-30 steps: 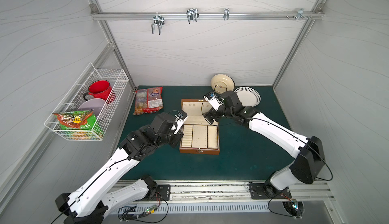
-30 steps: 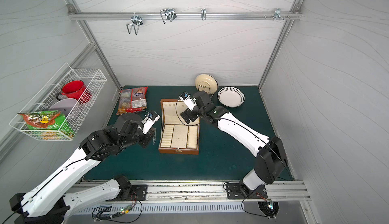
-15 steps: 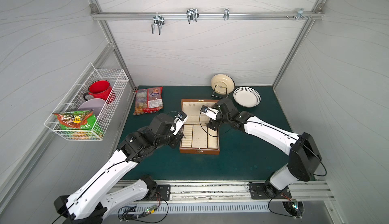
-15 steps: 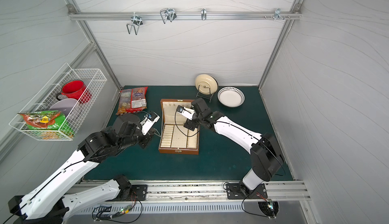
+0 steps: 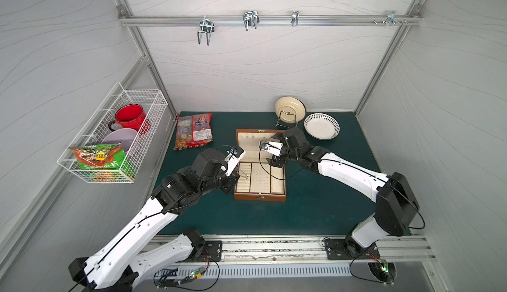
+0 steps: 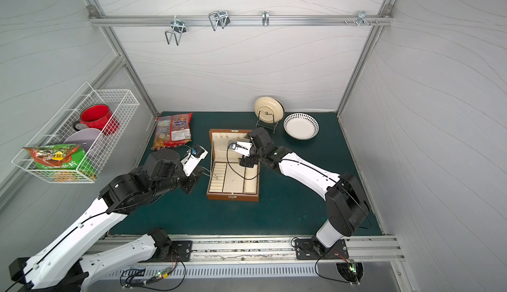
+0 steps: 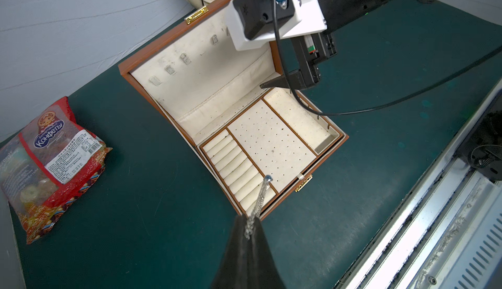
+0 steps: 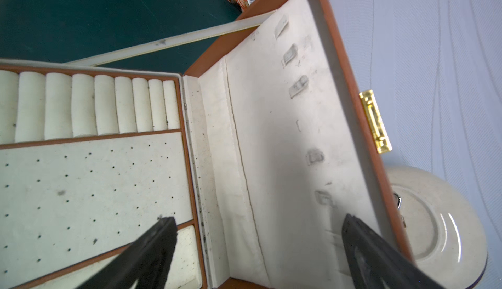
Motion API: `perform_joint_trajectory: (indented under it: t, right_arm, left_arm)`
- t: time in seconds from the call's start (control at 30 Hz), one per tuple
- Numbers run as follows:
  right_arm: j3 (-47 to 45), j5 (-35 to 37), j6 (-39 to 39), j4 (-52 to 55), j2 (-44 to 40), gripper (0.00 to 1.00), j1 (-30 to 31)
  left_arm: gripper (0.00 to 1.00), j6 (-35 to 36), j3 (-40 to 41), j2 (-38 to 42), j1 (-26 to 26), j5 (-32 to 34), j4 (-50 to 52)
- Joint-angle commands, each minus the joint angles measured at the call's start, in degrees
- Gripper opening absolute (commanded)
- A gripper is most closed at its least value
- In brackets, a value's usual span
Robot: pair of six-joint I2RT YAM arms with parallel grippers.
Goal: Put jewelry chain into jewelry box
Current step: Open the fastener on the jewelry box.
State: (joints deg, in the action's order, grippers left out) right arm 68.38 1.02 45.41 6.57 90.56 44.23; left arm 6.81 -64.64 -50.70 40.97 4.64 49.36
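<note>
White wire forms the basket (image 5: 82, 139) you see on the left wall in both top views; it holds a red mug (image 5: 129, 117), a grey bowl (image 5: 119, 139) and a green snack bag (image 5: 99, 157). Next, on the green mat (image 5: 315, 213), lies a red candy bag (image 5: 195, 130).

Right of that, your left gripper (image 7: 248, 226) has its fingers pressed together, pinching the chain (image 7: 260, 196). The chain hangs from the tips, and its free end with a small ring reaches the divider between the ring-roll section and the dotted middle section of the tray, near the front edge. In a top view you see the same: the chain (image 5: 243, 173) runs from the gripper (image 5: 238, 170) at the box's left wall to that divider.

The box (image 5: 259, 197) sits mid-mat, open, lid (image 7: 206, 83) upright at the back with small hooks in its cream lining and a gold clasp on its top edge. No chain lies loose in the three sections.

Your right gripper (image 8: 255, 233) has its fingers (image 8: 157, 244) spread wide and holds nothing. It hovers over the back right corner of the box, one finger over the tray's plain right section, the other near the lid's lining; whether that one touches the lid you cannot tell.

Behind the box, a cream plate (image 5: 290, 109) stands in a wire rack. Right of it, a white dish (image 5: 321, 126) with a dotted rim rests on the mat.
</note>
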Motion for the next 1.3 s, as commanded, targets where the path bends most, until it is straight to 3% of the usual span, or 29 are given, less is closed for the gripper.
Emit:
perform_joint_trajectory:
  t: [0.0,0.63,1.27]
  right_arm:
    - [2.4,-1.2,0.7,-0.8,1.8,0.99,-0.2]
    - [4.7,-4.8,-1.7,1.2,6.2,0.99,-3.0]
    - [1.5,-5.6,-1.3,3.3,5.4,0.99,-0.5]
  left_arm:
    - [0.00,0.0,0.3,0.8,-0.3,-1.2,-3.4]
    - [0.00,0.0,0.5,0.4,-0.2,-1.8,-4.0]
    - [0.00,-0.3,1.3,0.9,-0.2,-1.7,-4.4]
